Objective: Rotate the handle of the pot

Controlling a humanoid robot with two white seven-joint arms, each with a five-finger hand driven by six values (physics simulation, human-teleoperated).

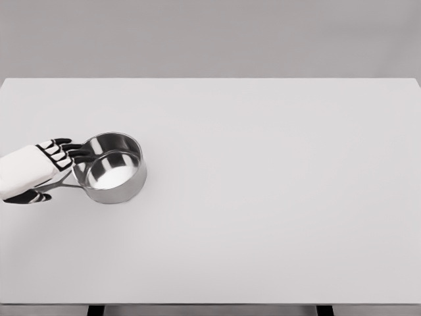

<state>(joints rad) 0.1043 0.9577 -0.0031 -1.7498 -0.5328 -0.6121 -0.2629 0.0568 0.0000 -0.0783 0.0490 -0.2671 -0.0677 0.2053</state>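
While the steel pot (110,168) sits upright at about 9 o'clock on the white table (276,197), the left hand (36,170) is right on its 9 o'clock side, fingers (74,153) curled against the rim, thin handle (62,186) running beneath the palm, but it isn't gripping the pot.

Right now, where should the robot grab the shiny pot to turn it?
By its thin handle, coming from the left. The handle sticks out sideways from the steel pot toward the left hand, which is already beside it; the round body looks harder to hold.
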